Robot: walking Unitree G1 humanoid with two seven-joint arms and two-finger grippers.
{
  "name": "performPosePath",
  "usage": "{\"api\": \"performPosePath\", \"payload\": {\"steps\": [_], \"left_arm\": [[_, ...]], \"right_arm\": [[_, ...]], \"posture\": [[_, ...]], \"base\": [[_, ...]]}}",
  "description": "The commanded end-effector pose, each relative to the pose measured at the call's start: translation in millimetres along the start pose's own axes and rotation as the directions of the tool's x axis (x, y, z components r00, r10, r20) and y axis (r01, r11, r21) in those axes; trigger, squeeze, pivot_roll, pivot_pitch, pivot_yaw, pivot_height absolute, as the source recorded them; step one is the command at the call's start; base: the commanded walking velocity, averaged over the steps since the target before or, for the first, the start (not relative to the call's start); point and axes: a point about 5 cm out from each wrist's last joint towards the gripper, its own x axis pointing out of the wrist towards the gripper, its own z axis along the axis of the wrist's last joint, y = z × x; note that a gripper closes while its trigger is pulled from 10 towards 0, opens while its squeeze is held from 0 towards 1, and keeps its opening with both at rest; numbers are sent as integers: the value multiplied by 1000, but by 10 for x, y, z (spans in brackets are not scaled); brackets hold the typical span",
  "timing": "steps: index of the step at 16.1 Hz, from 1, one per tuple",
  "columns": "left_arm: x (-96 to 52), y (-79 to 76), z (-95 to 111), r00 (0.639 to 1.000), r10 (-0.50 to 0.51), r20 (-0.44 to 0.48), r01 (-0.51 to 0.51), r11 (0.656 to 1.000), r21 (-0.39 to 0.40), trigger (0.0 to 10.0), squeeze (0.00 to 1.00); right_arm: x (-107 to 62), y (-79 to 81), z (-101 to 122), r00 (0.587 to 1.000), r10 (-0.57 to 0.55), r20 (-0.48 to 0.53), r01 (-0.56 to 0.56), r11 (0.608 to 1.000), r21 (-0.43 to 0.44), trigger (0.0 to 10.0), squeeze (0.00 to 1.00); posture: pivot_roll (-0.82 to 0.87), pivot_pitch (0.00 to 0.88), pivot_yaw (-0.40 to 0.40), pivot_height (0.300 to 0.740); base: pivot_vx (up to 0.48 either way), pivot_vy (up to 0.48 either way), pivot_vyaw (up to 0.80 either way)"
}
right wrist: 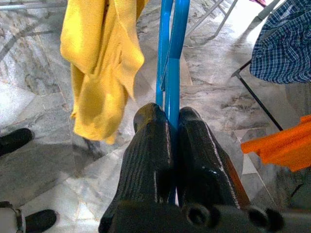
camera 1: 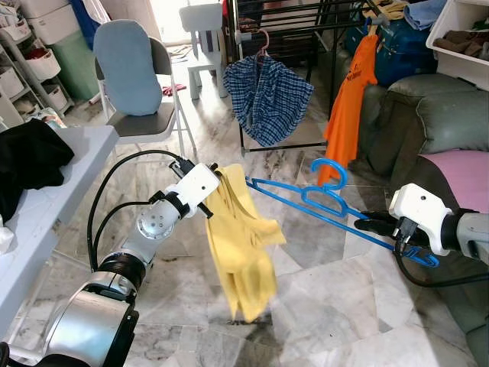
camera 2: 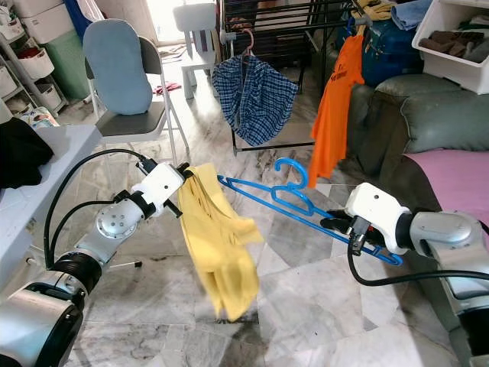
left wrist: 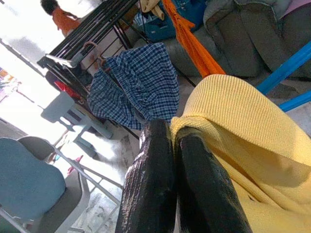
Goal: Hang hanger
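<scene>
A blue plastic hanger lies almost flat in the air between my two arms, hook up. My right gripper is shut on its right end; the black fingers pinch the blue bar. A yellow knit garment hangs from my left gripper and droops toward the floor. My left gripper is shut on the garment's top edge, its fingers clamping the yellow fabric. Behind stands a black drying rack with a plaid shirt and an orange shirt hanging on it.
A grey folding chair stands at the back left, a white table with dark clothing at my left. A grey sofa with a pink cushion is on the right. Marble floor lies open ahead. Black shoes show on the floor.
</scene>
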Motion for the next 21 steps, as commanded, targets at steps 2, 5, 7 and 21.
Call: {"api": "performPosePath", "payload": {"steps": [2, 5, 7, 21], "left_arm": [[6, 65, 47, 999, 21, 27, -22, 1000, 21, 10000, 0], [6, 65, 47, 999, 21, 27, -22, 1000, 21, 10000, 0], [79, 103, 118, 996, 80, 30, -81, 995, 58, 10000, 0], [82, 109, 233, 990, 42, 136, -35, 998, -54, 10000, 0]], "right_arm": [[9, 14, 52, 1000, 18, 18, -18, 1000, -12, 10000, 0], [9, 14, 52, 1000, 18, 18, -18, 1000, -12, 10000, 0], [-16, 181, -45, 988, 152, -22, -151, 988, 31, 10000, 0], [171, 163, -49, 999, 52, 12, -52, 998, 36, 10000, 0]], "posture": [[-181, 0, 120, 740], [-181, 0, 120, 740], [-193, 0, 119, 740], [-186, 0, 132, 740]], "base": [[0, 0, 0], [0, 0, 0], [0, 0, 0], [0, 0, 0]]}}
